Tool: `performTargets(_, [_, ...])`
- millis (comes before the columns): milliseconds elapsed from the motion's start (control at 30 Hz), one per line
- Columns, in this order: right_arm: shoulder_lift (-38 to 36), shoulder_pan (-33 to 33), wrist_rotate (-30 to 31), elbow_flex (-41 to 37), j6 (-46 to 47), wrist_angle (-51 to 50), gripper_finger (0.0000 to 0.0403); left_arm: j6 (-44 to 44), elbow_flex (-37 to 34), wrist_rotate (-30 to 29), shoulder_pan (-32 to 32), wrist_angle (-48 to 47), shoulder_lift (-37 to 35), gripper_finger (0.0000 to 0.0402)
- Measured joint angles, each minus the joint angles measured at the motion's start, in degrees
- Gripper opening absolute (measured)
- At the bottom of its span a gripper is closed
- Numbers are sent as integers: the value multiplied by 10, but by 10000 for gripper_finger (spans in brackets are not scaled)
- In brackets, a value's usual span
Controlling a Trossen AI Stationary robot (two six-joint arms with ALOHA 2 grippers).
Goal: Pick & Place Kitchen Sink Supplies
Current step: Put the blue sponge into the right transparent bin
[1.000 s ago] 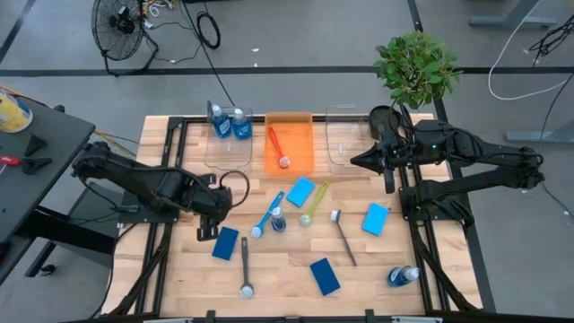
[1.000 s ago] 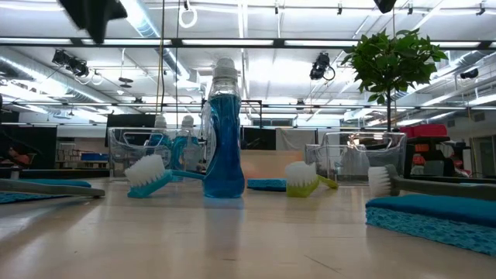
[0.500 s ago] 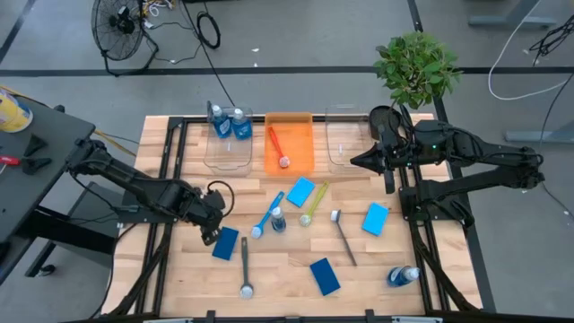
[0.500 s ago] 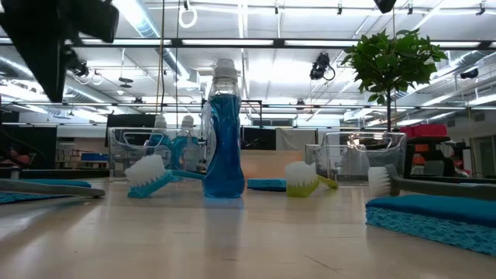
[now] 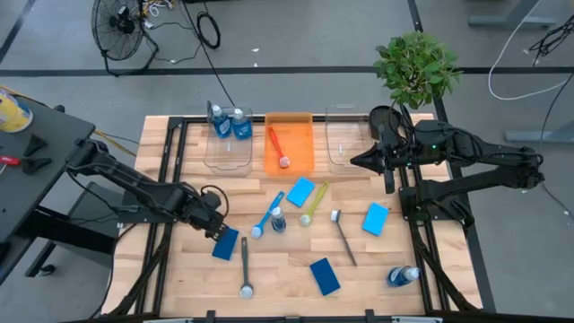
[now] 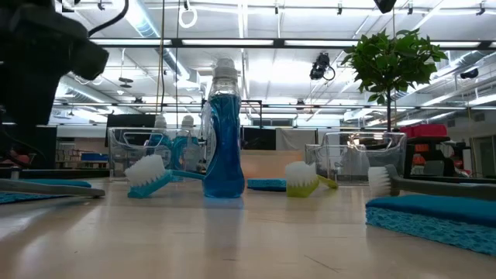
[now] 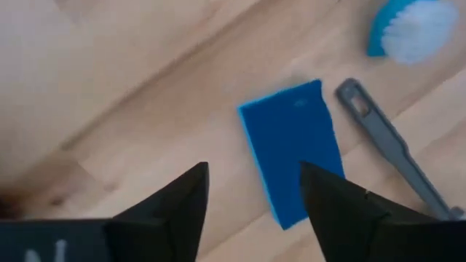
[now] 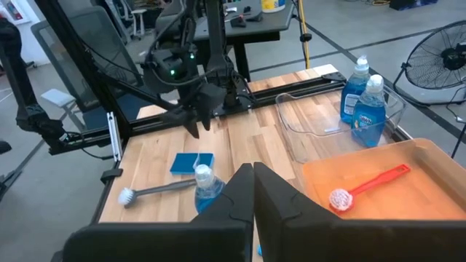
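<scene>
The table [image 5: 287,269] is pale, matt planked wood. The sponge [image 7: 295,149] looks soft and matt. The bottle [image 6: 223,136] and bins [image 5: 289,148] are glossy plastic; the brush [image 7: 393,149] handle is smooth grey plastic.

The wooden table [image 5: 269,269] has a pale plank top on a black metal frame and stands on a grey floor [image 5: 296,36] marked with dark lines. A black floor fan [image 5: 117,20] stands on the floor beyond the table's far left corner, with a coiled black cable [image 5: 208,30] lying just to its right. A potted plant [image 5: 415,67] sits at the far right corner. A dark side table [image 5: 27,179] stands to the left. In the low view, rows of bright ceiling lights [image 6: 256,43] run across an open hall. Black office chairs [image 8: 87,44] and a desk [image 8: 255,18] show in the right wrist view.
</scene>
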Motion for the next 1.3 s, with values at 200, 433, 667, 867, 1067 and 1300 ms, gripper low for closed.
performTargets(200, [0,0,0,0,0,0,6,-61,-38,20,0,77,1,277])
performTargets(433, [0,0,0,0,0,0,6,-64,-60,6,0,125,1,283])
performTargets(667, [0,0,0,0,0,0,6,-93,-86,-5,0,133,1,276])
performTargets(867, [0,0,1,0,0,1,6,-94,-111,-8,0,211,1,275])
performTargets(1067, [0,0,1,0,0,1,6,-132,-141,-11,0,233,1,275])
performTargets(1300, [0,0,2,0,0,1,6,-134,-159,-13,0,294,1,275])
